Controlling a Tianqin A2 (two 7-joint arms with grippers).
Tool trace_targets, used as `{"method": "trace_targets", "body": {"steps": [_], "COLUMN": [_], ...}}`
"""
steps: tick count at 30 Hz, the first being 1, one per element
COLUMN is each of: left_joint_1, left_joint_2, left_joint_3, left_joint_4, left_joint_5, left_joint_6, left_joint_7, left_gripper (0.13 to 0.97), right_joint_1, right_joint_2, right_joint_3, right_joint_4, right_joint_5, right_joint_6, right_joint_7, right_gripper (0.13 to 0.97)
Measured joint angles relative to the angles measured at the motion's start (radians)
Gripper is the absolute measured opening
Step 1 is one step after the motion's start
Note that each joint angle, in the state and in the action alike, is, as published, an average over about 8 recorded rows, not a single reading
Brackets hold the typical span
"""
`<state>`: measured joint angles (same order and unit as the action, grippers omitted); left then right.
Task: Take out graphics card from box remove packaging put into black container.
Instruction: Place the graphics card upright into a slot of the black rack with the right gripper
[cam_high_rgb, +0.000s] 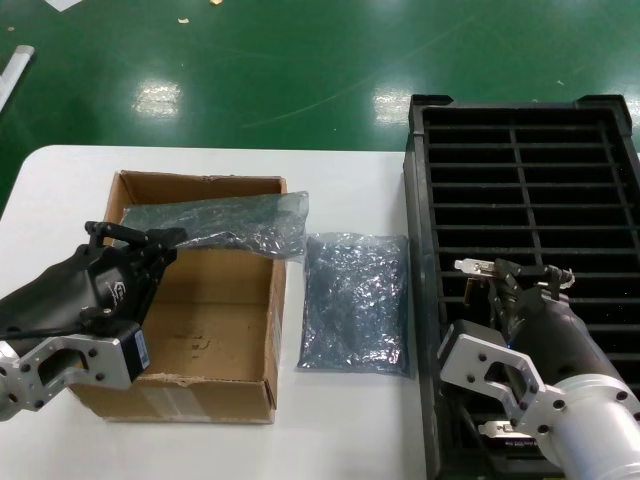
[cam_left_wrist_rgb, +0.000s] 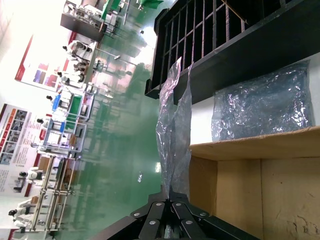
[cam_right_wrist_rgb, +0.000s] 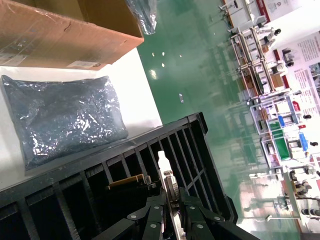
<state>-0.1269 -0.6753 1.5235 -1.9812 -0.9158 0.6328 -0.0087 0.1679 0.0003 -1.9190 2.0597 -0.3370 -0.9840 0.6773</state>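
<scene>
A: Where is the left pincer (cam_high_rgb: 165, 240)?

B: It is above the box (cam_high_rgb: 200, 345), at the far part of it. It is closed on one end of a bag (cam_high_rgb: 225, 222). From the pincer the bag stretches out toward the crate (cam_high_rgb: 420, 300), over the box's edge on that side.

A: Is the bag flat?

B: In the left wrist view the bag (cam_left_wrist_rgb: 174, 135) rises straight out from the closed fingers (cam_left_wrist_rgb: 160, 216), thin and crinkled. I cannot tell what is inside.

A: And the right pincer (cam_high_rgb: 490, 272)?

B: It is over the crate, near the side that faces the box. It grips the card (cam_high_rgb: 478, 267) by the silver bracket. In the right wrist view the bracket (cam_right_wrist_rgb: 162, 165) stands out just beyond the pincer (cam_right_wrist_rgb: 167, 207), with the dark board (cam_right_wrist_rgb: 127, 187) beside it, over the slots.

A: What lies between the two pincers?

B: A second bag (cam_high_rgb: 357, 300), flat on the table (cam_high_rgb: 340, 430), between the box and the crate. It lies apart from both pincers.
</scene>
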Motion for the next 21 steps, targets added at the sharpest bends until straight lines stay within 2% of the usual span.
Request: {"method": "trace_targets", "body": {"steps": [12,21], "left_joint_1": [0.000,0.000], "left_joint_2": [0.000,0.000], "left_joint_3": [0.000,0.000], "left_joint_4": [0.000,0.000], "left_joint_5": [0.000,0.000], "left_joint_6": [0.000,0.000], "left_joint_7": [0.000,0.000], "left_gripper": [0.138,0.138], "right_joint_1": [-0.009,0.007], "right_joint_2": [0.000,0.000], "right_joint_3": [0.035,0.014], "right_joint_4": [0.000,0.000], "right_joint_5": [0.011,-0.032], "right_joint_6": [-0.003,-0.022], "right_joint_7": [-0.029,0.014], "right_gripper": [0.169,0.169]}}
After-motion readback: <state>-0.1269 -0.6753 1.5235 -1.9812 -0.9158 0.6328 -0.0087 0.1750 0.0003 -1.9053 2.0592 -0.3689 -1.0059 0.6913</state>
